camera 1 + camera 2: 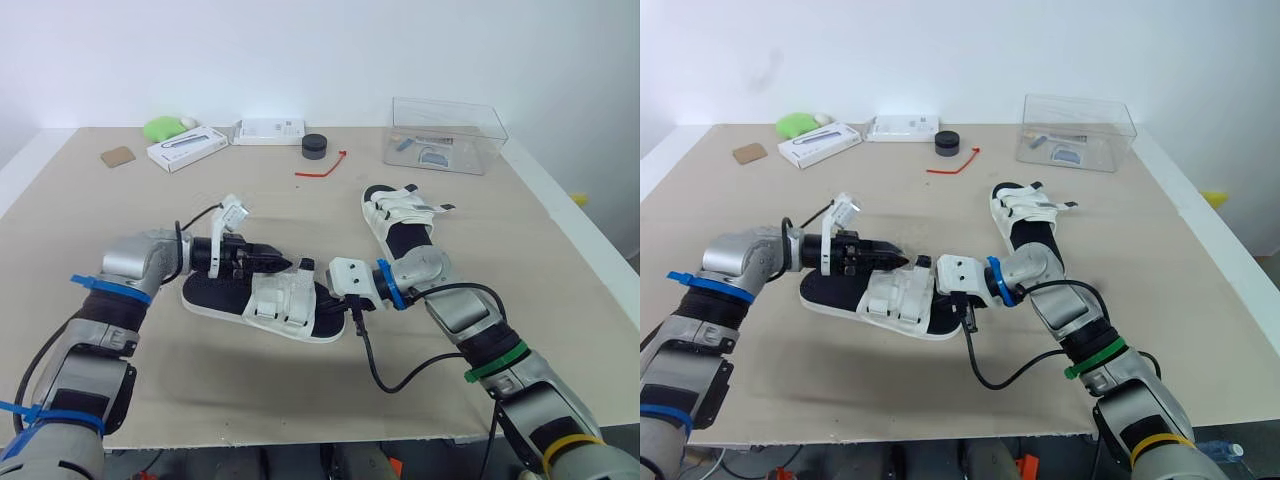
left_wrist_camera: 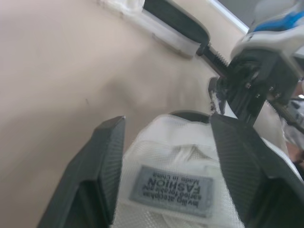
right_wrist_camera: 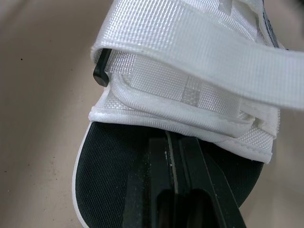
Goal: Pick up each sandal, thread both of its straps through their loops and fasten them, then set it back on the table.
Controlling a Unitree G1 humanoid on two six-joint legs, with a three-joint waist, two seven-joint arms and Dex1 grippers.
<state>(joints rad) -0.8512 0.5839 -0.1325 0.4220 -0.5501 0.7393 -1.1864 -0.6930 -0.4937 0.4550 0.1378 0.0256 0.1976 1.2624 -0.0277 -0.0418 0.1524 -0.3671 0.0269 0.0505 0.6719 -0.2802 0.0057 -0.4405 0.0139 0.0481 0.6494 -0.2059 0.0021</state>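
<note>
- Left gripper (image 1: 284, 263): fingers (image 2: 102, 156) spread, one on each side of the near sandal's (image 1: 215, 297) white strap (image 2: 171, 156). The label (image 2: 173, 190) faces the wrist camera. Cannot tell whether the pads press on the webbing.
- Right gripper (image 3: 175, 142): fingers pressed together, tips over the black footbed just below the strap band. Cannot tell whether anything thin is pinched between them.
- Near sandal lies flat on the table (image 1: 300, 210), between the two grippers and not lifted.
- Far sandal (image 1: 400, 215) lies well apart, beyond the right forearm. One strap tip sticks out to the side; cannot tell whether it is fastened.
- Step, judged: strap work on the near sandal, with the left positioned to take the strap and the right bracing at the sole. Cannot tell whether the strap ends are through their loops.
- Next move calls for: the left fingers closing on the strap edge and not the label patch, then a pull along the strap's own line while the right holds the sole down. Risk: the sandal may slide on the table if it is not braced.
- Arm pose: left forearm comes in from the robot's left, wrist bent so the fingers lie nearly level and point right. Right forearm comes in from the right, wrist turned inward, fingers pointing left. The two grippers are near each other, almost tip to tip.
</note>
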